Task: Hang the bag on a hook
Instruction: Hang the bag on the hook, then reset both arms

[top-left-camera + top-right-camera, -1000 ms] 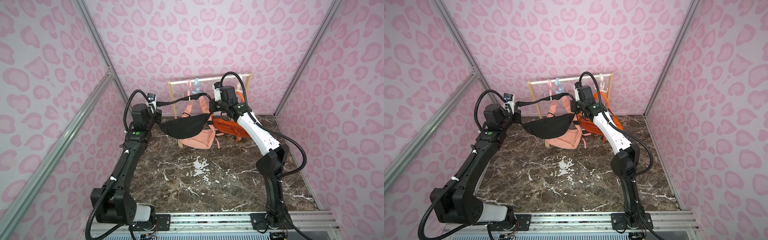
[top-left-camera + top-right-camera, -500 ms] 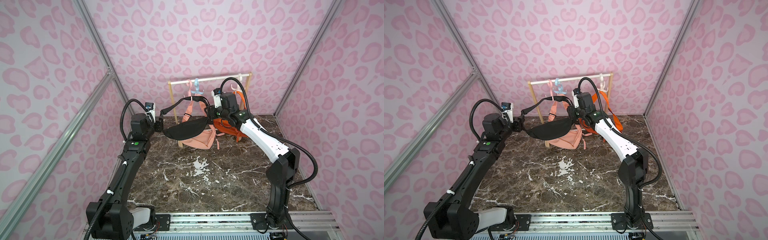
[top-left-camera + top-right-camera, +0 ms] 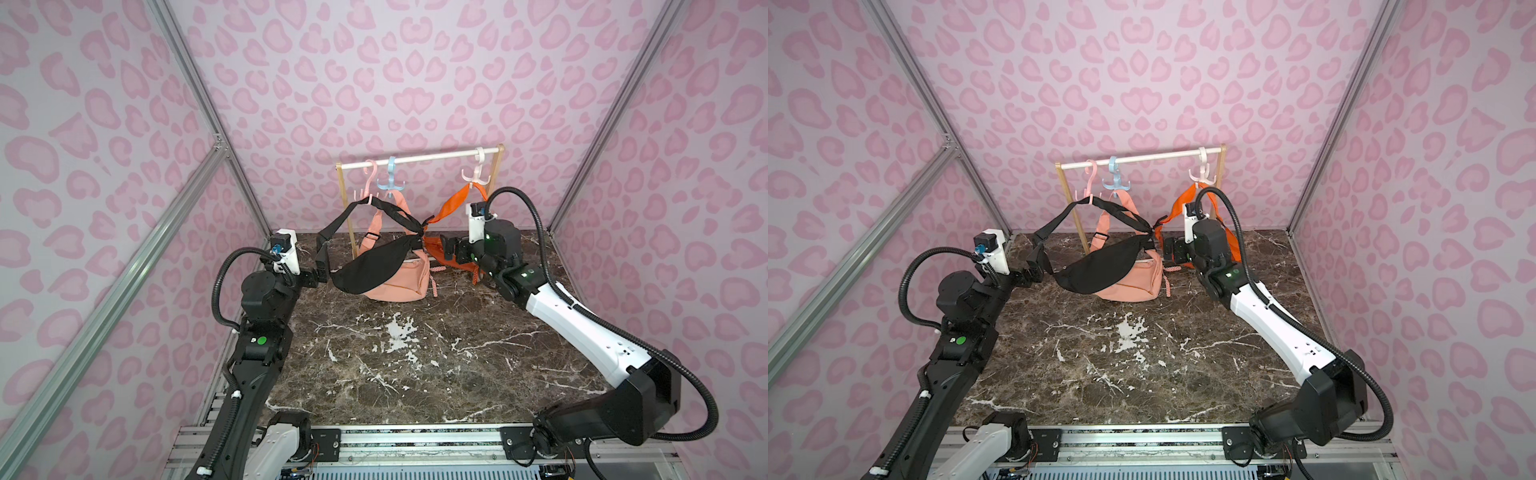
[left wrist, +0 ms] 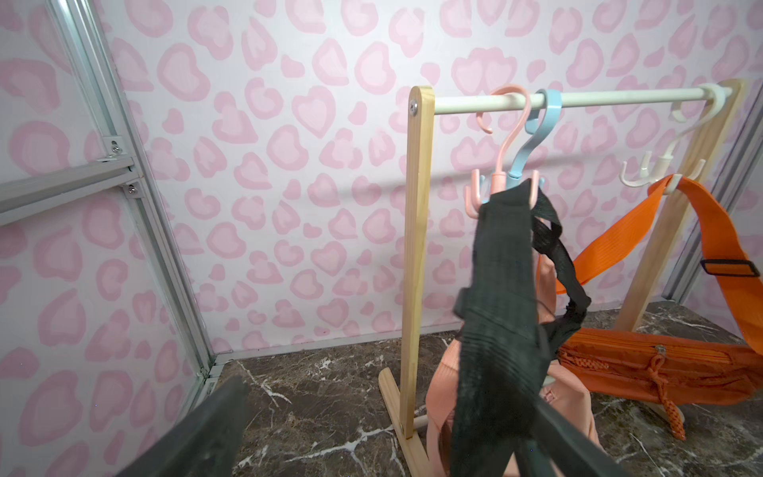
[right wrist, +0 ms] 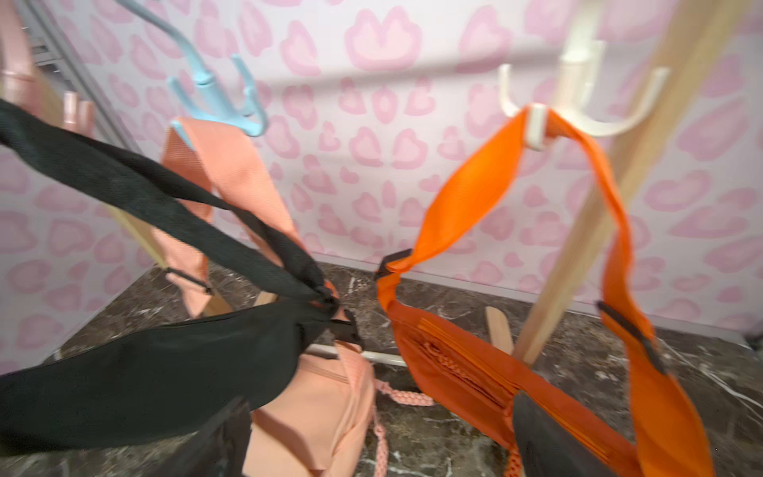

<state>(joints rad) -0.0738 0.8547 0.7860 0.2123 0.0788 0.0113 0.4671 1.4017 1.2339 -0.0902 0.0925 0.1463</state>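
Observation:
The black bag (image 3: 374,266) (image 3: 1100,270) hangs by its black strap (image 4: 503,256), which loops over the pink hook (image 3: 371,183) (image 4: 505,165) on the rack's rail. It sags in front of the peach bag. My left gripper (image 3: 319,272) (image 3: 1037,270) is open at the bag's left end; in the left wrist view the strap hangs between the wide jaws (image 4: 384,450), close to one finger. My right gripper (image 3: 451,251) (image 3: 1173,253) is open just right of the bag's right end, nothing between its fingers (image 5: 384,446).
The wooden rack (image 3: 415,158) stands at the back of the marble table (image 3: 395,353). A peach bag (image 3: 399,282) hangs from the blue hook (image 3: 390,183). An orange bag (image 4: 660,371) hangs from the white hook (image 3: 478,174), right behind my right gripper. Pink walls close in on both sides.
Both grippers have opened and let go of the black bag. Both arms have drawn back from the rail. The bag now hangs from the pink hook.

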